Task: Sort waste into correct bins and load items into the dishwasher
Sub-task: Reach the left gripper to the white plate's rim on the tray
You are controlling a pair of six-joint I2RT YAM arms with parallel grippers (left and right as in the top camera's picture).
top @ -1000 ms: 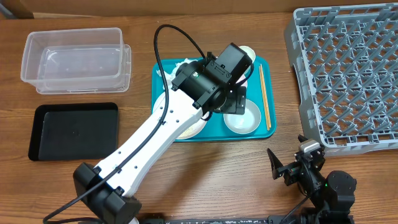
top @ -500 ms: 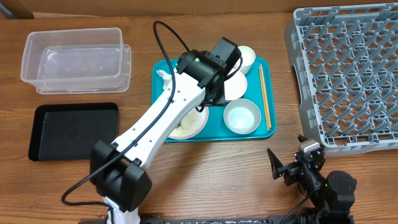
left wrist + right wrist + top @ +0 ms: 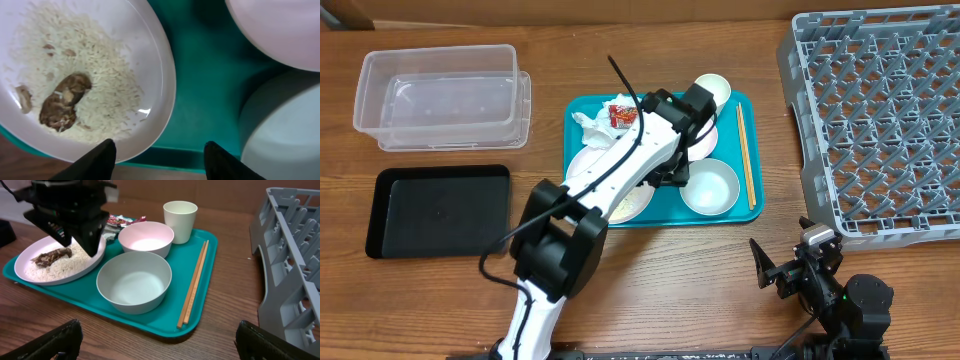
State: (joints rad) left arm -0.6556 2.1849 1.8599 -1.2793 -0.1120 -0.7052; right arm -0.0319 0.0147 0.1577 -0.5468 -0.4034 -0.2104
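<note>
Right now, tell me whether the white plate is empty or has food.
Has food: the left wrist view shows the plate holding loose rice and brown scraps.

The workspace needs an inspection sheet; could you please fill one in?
Surface: wooden table, teal tray mid-table.
Job's things: on the tray, plate with rice and brown scraps, near bowl, far bowl, cup, chopsticks, tissues, red wrapper; clear tub and black tray left, both empty; grey rack right, unloaded.
Clutter: nothing seen.
Grippers: left gripper over the plate's rim, jaws apart, nothing clamped; right gripper low near the table's front edge, jaws wide open.
Cables: black cable arching above the left arm.
Surroundings: tan object at the far-left corner, too cropped to name.
</note>
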